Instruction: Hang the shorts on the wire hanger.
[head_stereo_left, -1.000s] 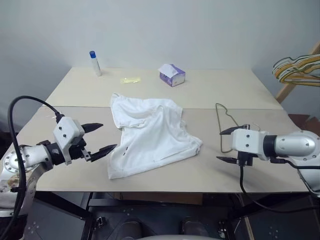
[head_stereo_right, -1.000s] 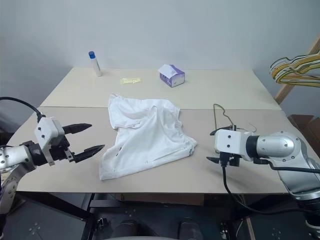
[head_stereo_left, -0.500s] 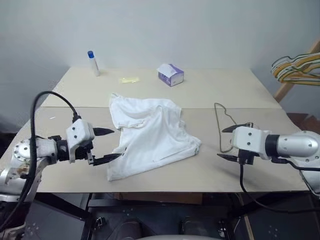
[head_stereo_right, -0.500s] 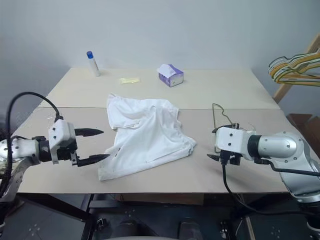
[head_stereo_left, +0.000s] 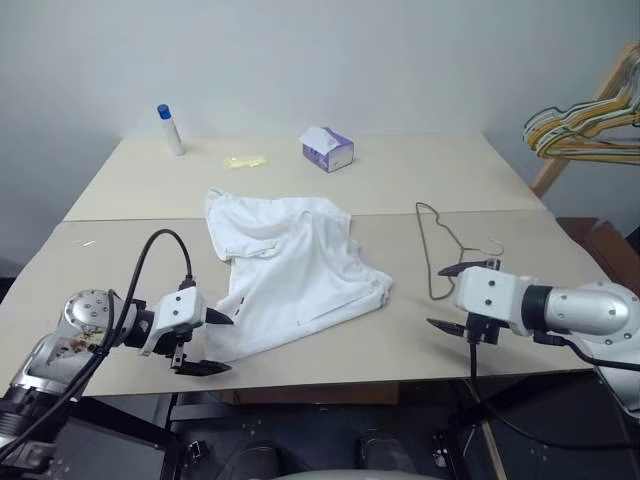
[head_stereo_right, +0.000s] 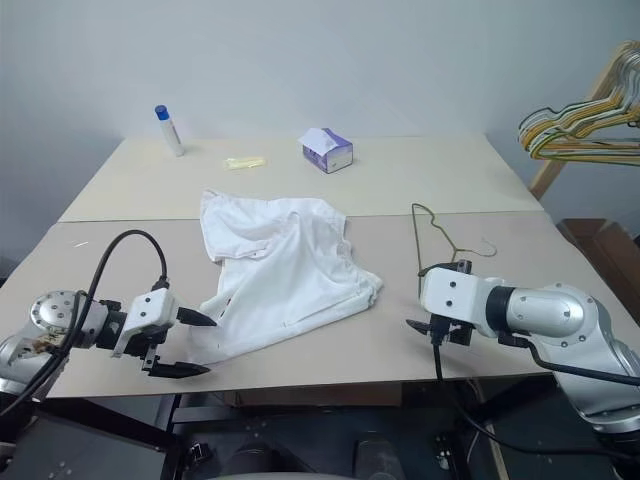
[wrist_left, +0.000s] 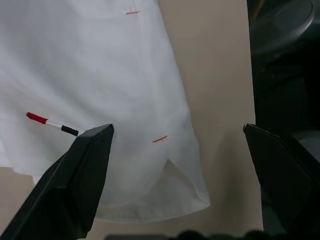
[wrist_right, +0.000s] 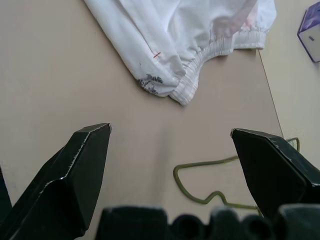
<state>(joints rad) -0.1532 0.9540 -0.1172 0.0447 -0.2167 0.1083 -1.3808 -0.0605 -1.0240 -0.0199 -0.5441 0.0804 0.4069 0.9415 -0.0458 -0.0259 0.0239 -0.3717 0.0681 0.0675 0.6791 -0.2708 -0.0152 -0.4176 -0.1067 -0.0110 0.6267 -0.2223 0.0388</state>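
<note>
Left end effector (head_stereo_left: 212, 342), fingers apart, empty, at the bench (head_stereo_left: 120, 250) front edge just beside the shorts' hem. One pair of shorts (head_stereo_left: 290, 270) lies crumpled mid-bench. One wire hanger (head_stereo_left: 445, 250) lies flat right of them, its near end hidden behind the right end effector (head_stereo_left: 455, 298), also apart and empty.

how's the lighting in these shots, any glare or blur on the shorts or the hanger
Left eye view: soft, even light, no glare on the shorts; the wire hanger reads as a thin sharp line. Left wrist view: the near fingers look soft, the cloth sharp. Right wrist view: hem print legible, faint shadow under the shorts.
</note>
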